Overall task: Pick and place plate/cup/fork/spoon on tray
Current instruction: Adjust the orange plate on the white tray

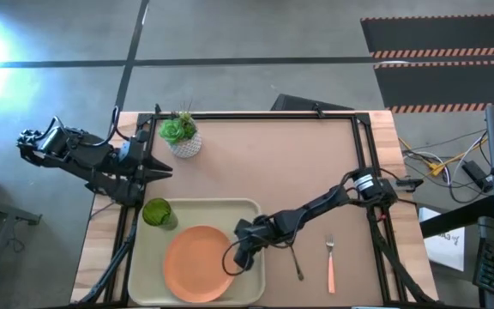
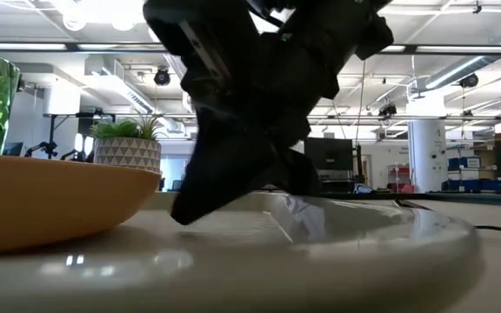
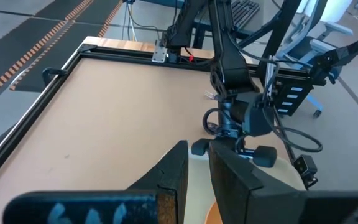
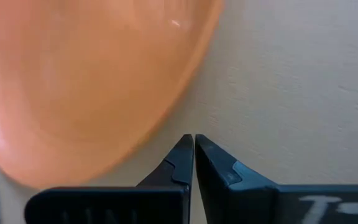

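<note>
Jaws clenched empty on right gripper (image 4: 193,144) beside plate (image 1: 200,263); left gripper (image 3: 199,163) slightly open, empty, idle near table's left edge.
Remaining: fork (image 1: 330,262), spoon (image 1: 296,260) near front edge — light, stiff, slippery, probably; best pinched mid-handle.

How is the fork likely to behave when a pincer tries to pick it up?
The fork lies flat on the bare table, so it probably offers little height to pinch. Its thin handle looks rigid and light, so it may slide or pivot if nudged. Rolling seems unlikely.
</note>
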Robot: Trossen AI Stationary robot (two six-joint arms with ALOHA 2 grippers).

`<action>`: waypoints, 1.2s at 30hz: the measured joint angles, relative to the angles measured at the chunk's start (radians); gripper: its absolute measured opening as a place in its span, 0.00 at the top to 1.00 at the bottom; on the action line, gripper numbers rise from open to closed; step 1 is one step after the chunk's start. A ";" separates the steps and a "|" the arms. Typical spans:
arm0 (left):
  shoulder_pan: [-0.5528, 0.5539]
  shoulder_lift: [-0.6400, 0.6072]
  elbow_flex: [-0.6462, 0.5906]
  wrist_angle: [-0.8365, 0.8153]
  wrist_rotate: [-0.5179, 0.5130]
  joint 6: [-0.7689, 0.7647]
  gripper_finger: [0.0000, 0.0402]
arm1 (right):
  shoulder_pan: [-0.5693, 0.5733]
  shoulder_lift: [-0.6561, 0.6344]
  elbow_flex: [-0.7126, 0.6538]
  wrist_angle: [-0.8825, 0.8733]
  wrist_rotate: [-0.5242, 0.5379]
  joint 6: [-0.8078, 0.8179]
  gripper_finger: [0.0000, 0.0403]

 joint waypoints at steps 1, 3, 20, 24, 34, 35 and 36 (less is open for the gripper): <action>0.000 0.000 0.000 0.000 0.000 0.000 0.88 | 0.000 0.006 0.003 0.011 0.000 0.007 0.98; 0.000 0.000 0.000 0.000 0.000 0.000 0.88 | 0.000 0.018 0.017 -0.003 0.003 0.005 0.98; 0.000 -0.008 0.000 -0.002 0.000 0.006 0.88 | -0.016 0.023 0.044 -0.027 0.096 -0.002 0.98; 0.000 -0.010 0.000 -0.001 0.000 0.006 0.88 | -0.027 0.024 0.062 -0.017 0.139 0.021 0.98; 0.000 -0.016 0.000 -0.003 0.000 0.005 0.88 | -0.047 0.027 0.107 0.005 0.204 -0.020 0.98; 0.000 -0.018 0.000 -0.003 0.000 0.005 0.88 | -0.048 0.027 0.109 0.006 0.203 -0.024 0.98; 0.000 -0.019 0.000 -0.004 0.000 0.005 0.88 | -0.049 0.027 0.110 0.005 0.202 -0.026 0.98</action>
